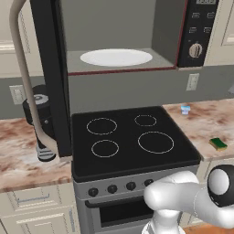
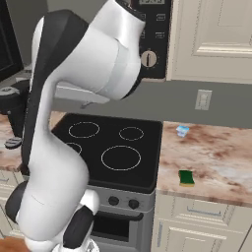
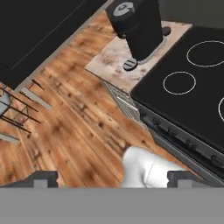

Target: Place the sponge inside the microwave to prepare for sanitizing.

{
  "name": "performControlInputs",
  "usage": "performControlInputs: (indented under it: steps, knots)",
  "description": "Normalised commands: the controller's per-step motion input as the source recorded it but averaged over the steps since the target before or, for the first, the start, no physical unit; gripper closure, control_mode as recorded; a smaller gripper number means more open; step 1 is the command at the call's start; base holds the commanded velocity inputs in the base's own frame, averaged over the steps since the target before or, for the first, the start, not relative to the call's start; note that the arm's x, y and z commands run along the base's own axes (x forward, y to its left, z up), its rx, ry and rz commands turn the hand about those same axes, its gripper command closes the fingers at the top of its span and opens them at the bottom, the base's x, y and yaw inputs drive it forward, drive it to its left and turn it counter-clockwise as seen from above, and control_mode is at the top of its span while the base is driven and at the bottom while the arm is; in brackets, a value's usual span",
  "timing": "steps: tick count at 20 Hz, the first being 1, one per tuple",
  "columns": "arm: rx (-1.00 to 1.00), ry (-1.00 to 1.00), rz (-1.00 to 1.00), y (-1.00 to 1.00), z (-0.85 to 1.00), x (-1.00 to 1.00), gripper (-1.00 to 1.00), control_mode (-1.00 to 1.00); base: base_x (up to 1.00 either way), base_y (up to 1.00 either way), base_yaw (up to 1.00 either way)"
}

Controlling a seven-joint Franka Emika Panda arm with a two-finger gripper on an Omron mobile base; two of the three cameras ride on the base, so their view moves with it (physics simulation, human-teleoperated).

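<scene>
Hand view shows the end effector [image 3: 112, 178] spread wide and empty, tilted down over wooden floor [image 3: 74, 127] beside the stove [image 3: 183, 100].

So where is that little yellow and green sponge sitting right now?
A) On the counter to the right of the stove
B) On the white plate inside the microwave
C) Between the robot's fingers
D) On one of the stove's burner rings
A: the sponge lies flat on the marbled counter to the right of the stove, near the front edge, with nothing touching it.
</scene>
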Motion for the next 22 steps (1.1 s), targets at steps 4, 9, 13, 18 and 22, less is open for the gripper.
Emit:
performControlInputs:
  steps: [4, 9, 13, 18, 22]
  knots:
    - [-0.28, -0.41, 0.05, -0.48, -0.49, -0.16, -1.0, -1.0, 0.0, 0.0, 0.0]
    - [-0.22, -0.41, 0.0, -0.27, -0.63, -0.05, -1.0, -1.0, 0.0, 0.0, 0.0]
    - [-0.13, -0.21, 0.0, -0.32, -0.45, 0.2, -1.0, -1.0, 0.0, 0.0, 0.0]
    - [-0.02, 0.07, 0.0, -0.45, -0.13, 0.4, -1.0, -1.0, 0.0, 0.0, 0.0]
    - [0.0, 0.28, -0.06, -0.46, -0.01, 0.42, -1.0, -1.0, 0.0, 0.0, 0.0]
